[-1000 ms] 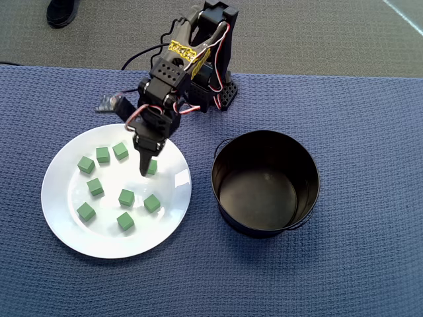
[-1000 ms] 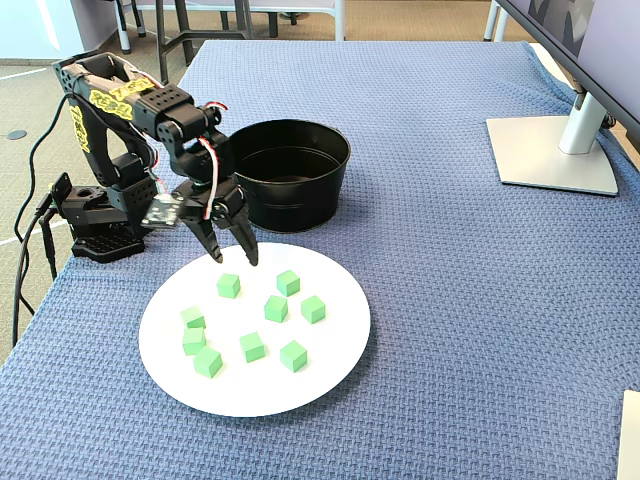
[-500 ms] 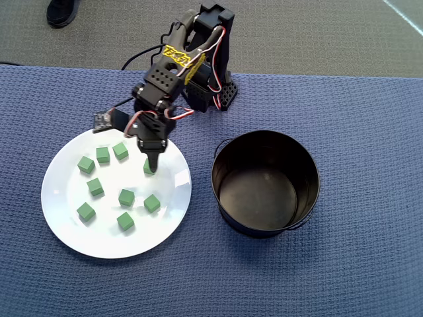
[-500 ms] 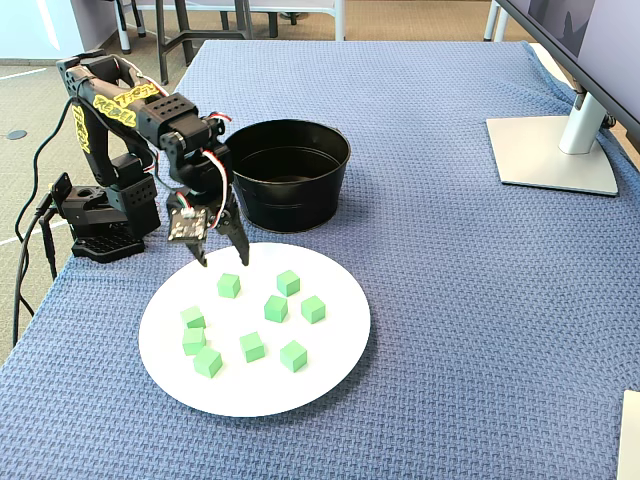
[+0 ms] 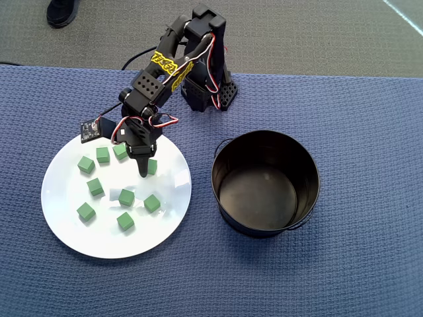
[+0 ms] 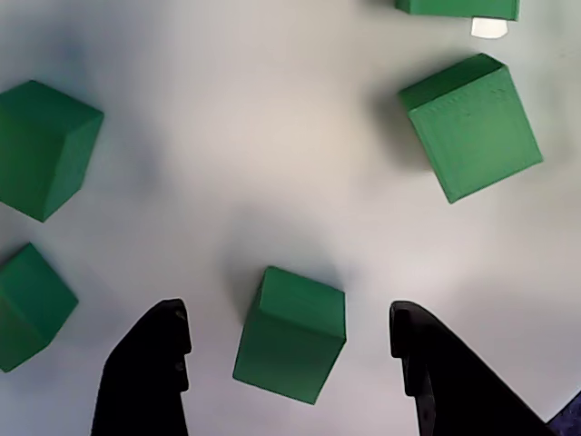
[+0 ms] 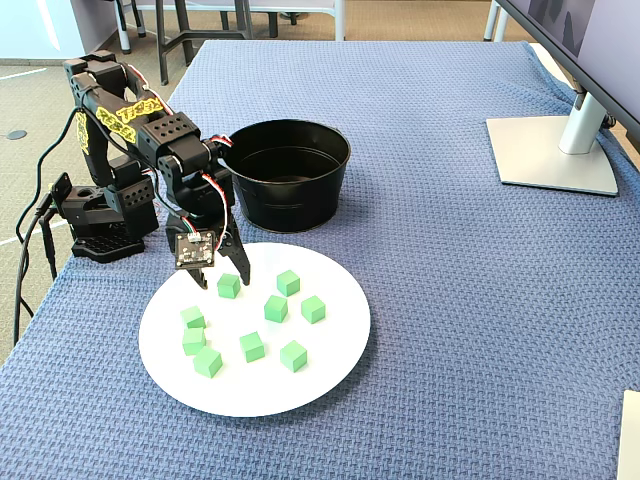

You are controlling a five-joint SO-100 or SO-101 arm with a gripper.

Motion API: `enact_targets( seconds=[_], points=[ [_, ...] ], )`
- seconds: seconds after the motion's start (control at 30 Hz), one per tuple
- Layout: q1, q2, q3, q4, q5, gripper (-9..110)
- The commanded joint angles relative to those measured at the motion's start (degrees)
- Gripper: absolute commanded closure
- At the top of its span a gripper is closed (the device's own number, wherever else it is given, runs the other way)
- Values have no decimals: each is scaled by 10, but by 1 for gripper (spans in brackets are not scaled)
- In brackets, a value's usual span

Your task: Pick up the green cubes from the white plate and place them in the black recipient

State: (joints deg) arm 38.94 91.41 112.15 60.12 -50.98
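Several green cubes lie spread over the white plate [image 5: 58, 191] [image 7: 262, 396]. My gripper [image 5: 143, 169] [image 7: 222, 277] [image 6: 289, 313] hangs low over the plate's far side, open. Its two black fingers [image 6: 150, 372] stand on either side of one green cube [image 6: 290, 334] [image 7: 228, 286] [image 5: 152, 166] without touching it. In the wrist view, other cubes lie at the left edge [image 6: 41, 145] and upper right [image 6: 470, 125] on the plate [image 6: 272, 136]. The black recipient [image 5: 264, 191] [image 7: 290, 200] stands empty beside the plate.
The arm's base [image 5: 208, 92] [image 7: 100, 220] sits at the edge of the blue woven mat, behind the plate. A monitor stand [image 7: 550, 150] is at the far right in the fixed view. A shoe [image 5: 63, 12] shows on the floor beyond the table.
The gripper has turned at the wrist and come down toward the plate; its fingers now straddle the cube nearest the arm. No cube has moved.
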Motion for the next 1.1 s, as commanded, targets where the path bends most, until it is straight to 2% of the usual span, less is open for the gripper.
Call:
enact_targets(
  seconds=[0.0, 0.5, 0.63, 0.73, 0.93, 1.07],
  points=[
    [-6, 3, -15, -18, 27, 80],
    [-45, 40, 49, -27, 68, 81],
    [-45, 40, 54, -36, 67, 87],
    [-44, 39, 54, -41, 71, 101],
    [-40, 40, 54, -51, 86, 102],
    [-41, 73, -31, 29, 151, 102]
  ],
)
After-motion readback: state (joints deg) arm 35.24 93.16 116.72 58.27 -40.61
